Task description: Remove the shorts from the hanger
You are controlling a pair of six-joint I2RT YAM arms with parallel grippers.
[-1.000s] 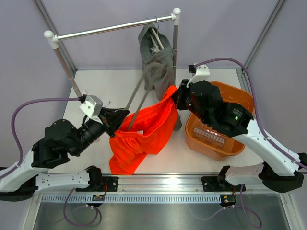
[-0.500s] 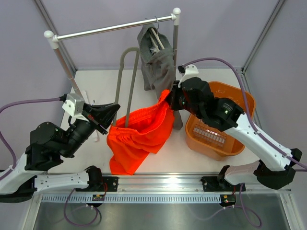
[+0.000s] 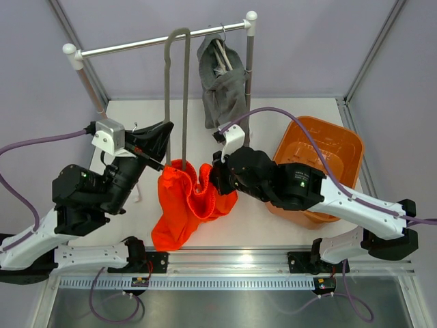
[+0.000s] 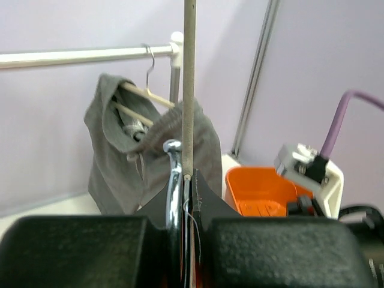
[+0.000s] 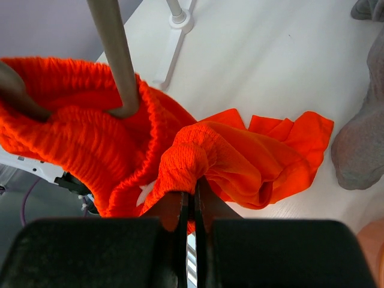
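Top external: orange shorts (image 3: 183, 205) on raised hanger (image 3: 167, 68).
Left tool (image 3: 162, 140) clamps hanger; right tool (image 3: 215, 175), beside it, pinches them.

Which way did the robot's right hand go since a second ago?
In the overhead view the right gripper slid left and lower, away from the orange basket, pulling the orange shorts along.

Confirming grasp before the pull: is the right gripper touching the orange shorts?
Touching. Right wrist view: the fingers of the right gripper are shut on a bunched fold of the orange shorts, with fabric pinched between them and no gap.
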